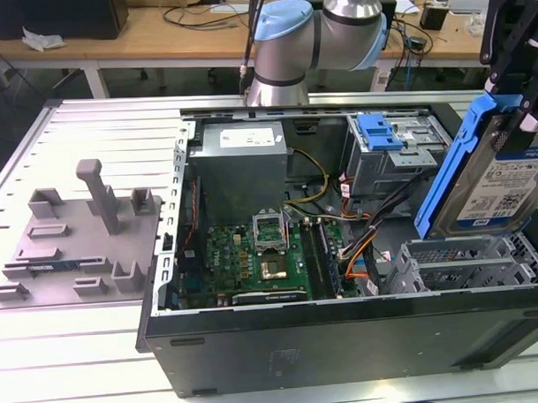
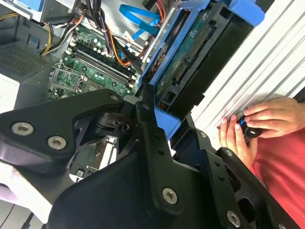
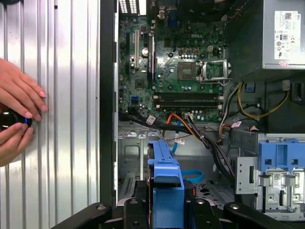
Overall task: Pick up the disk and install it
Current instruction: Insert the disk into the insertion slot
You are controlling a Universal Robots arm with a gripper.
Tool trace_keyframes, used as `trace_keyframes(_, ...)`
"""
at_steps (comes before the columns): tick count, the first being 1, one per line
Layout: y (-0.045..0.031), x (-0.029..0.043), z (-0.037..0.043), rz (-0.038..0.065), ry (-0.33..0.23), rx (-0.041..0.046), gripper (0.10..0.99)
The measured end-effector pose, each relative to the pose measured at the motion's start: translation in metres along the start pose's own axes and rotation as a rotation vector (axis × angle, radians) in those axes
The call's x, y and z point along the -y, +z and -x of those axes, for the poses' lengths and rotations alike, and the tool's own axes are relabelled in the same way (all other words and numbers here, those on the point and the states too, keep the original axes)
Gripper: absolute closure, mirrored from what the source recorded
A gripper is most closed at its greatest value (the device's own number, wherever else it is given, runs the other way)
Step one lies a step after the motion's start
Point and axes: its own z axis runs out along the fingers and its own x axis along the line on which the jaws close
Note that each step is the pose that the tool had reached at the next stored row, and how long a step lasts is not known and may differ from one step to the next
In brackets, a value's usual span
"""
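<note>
**Drive held tilted over the bay of the open computer**

The black two-fingered gripper (image 1: 517, 104) is closing on the flat silver hard drive with a white-and-blue label and bright blue plastic carrier frame (image 1: 507, 171), pinching it by its upper end. In both wrist views the fingers are pressing against opposite sides of the blue carrier, so the jaws are parted just enough to take the drive's thickness.

In the exterior view the disk is hanging clear of the table, tilted with its label facing the camera. It is sitting at the exterior view's right, over the open black desktop computer case (image 1: 345, 340). Its lower blue corner is hovering just above the grey perforated metal drive cage (image 1: 466, 265); whether the two are touching cannot be told.

In the first wrist view the drive (image 3: 166, 181) is appearing edge-on between the fingers of the gripper (image 3: 167, 212), with the green motherboard (image 3: 186, 71) lying beyond it. In the second wrist view the underside of the drive (image 2: 190, 62) is showing its circuit board.

The grey plastic stand with upright posts (image 1: 84, 234) is resting on the ribbed metal table (image 1: 80, 350), well apart from the drive at the exterior view's left. A person's hands (image 3: 19, 105) are resting on the table beside the case, cupping a small dark round device (image 3: 9, 119).
</note>
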Motion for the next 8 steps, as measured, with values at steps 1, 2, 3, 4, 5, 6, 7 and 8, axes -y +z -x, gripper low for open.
trace_keyframes(1, 0.0004, 0.0000, 0.0000, 0.000, 0.000, -0.0001, 0.722)
trace_keyframes(2, 0.0011, 0.0001, 0.0000, 0.000, -0.001, 0.0000, 0.722)
trace_keyframes(3, 0.0016, 0.0001, 0.0000, 0.000, -0.001, 0.0000, 0.722)
trace_keyframes(4, 0.0019, 0.0001, 0.0000, 0.000, -0.002, 0.0000, 0.722)
trace_keyframes(5, 0.0024, 0.0001, 0.0000, 0.000, -0.002, 0.0000, 0.722)
trace_keyframes(6, 0.0028, 0.0002, 0.0000, 0.000, -0.002, 0.0000, 0.722)
trace_keyframes(7, 0.0032, 0.0002, 0.0000, 0.000, -0.002, -0.0001, 0.722)
trace_keyframes(8, 0.0037, 0.0002, 0.0000, 0.000, -0.003, -0.0001, 0.722)
